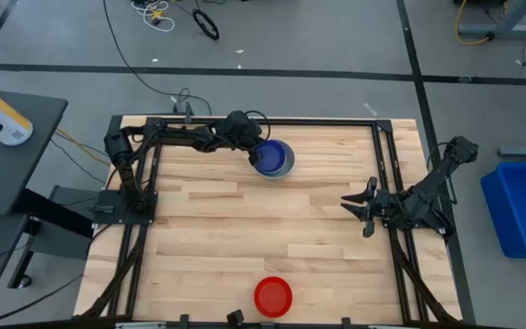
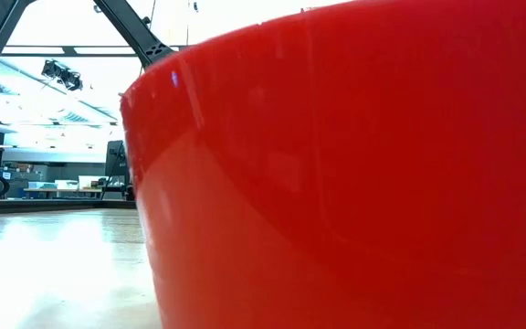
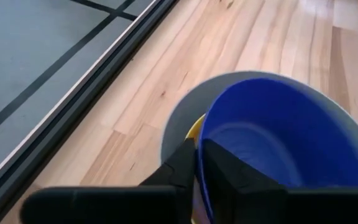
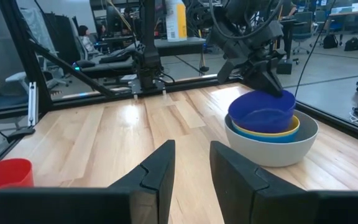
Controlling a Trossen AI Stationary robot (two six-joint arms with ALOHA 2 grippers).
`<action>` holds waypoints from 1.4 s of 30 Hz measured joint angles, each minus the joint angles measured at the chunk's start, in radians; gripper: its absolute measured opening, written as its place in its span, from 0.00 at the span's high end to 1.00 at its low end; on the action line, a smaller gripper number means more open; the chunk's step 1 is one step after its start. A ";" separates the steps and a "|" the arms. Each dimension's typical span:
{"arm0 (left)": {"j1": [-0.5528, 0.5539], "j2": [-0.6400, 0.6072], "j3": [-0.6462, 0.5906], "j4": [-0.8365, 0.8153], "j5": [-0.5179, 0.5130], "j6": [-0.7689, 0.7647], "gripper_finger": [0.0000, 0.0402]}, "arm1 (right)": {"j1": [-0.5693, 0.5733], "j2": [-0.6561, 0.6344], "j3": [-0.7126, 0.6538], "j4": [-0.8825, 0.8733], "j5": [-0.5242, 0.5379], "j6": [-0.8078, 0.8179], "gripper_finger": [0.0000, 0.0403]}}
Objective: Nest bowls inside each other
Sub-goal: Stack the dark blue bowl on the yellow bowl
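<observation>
From where I stand, the left gripper (image 4: pixel 272 81) is over at the far side of the wooden table (image 1: pixel 208 238), its fingers pinched on the rim of the dark blue round plastic bowl (image 4: pixel 261 112), one finger inside the wall and one outside. That bowl sits tilted in the stack, riding on a light blue plastic bowl (image 4: pixel 244 132) and a yellow plastic bowl (image 4: pixel 294 129), all inside the larger grey plastic bowl (image 4: pixel 272 149). The step in hand looks like seating the dark blue one, so I'd want it levelled and pressed squarely down before the fingers let go, then the fingers lifted straight up so the rim isn't dragged back out; a sideways pull could tip the whole stack. The right gripper (image 4: pixel 188 168) waits near the right edge of the table with its fingers a little apart and nothing between them. The red round plastic bowl (image 1: pixel 273 296) sits alone at the near edge, well apart from the stack, so it seems to be the last one left to bring over.
</observation>
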 joint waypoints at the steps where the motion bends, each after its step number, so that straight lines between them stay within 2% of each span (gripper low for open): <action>1: 0.000 0.000 0.000 0.002 0.000 0.001 0.88 | 0.000 0.000 0.000 0.002 0.000 0.000 0.73; 10: 0.000 0.000 0.000 0.023 -0.001 0.004 0.65 | 0.000 0.000 0.000 0.002 0.000 0.000 0.73; 17: 0.008 0.000 0.000 0.114 -0.072 -0.001 0.50 | 0.000 0.000 0.000 0.002 0.000 0.000 0.73; 24: 0.027 0.000 0.000 0.066 -0.078 -0.039 0.52 | 0.000 0.000 0.000 0.002 0.000 0.000 0.73; 34: 0.025 0.085 -0.001 0.078 -0.171 -0.070 0.52 | 0.000 0.000 0.000 0.003 0.001 0.000 0.73; 39: 0.025 0.051 -0.001 0.097 -0.261 -0.048 0.52 | 0.000 0.000 0.000 0.009 0.003 0.000 0.73; 42: 0.025 0.014 0.000 0.127 -0.281 -0.044 0.52 | 0.000 0.000 0.000 0.009 0.008 0.000 0.73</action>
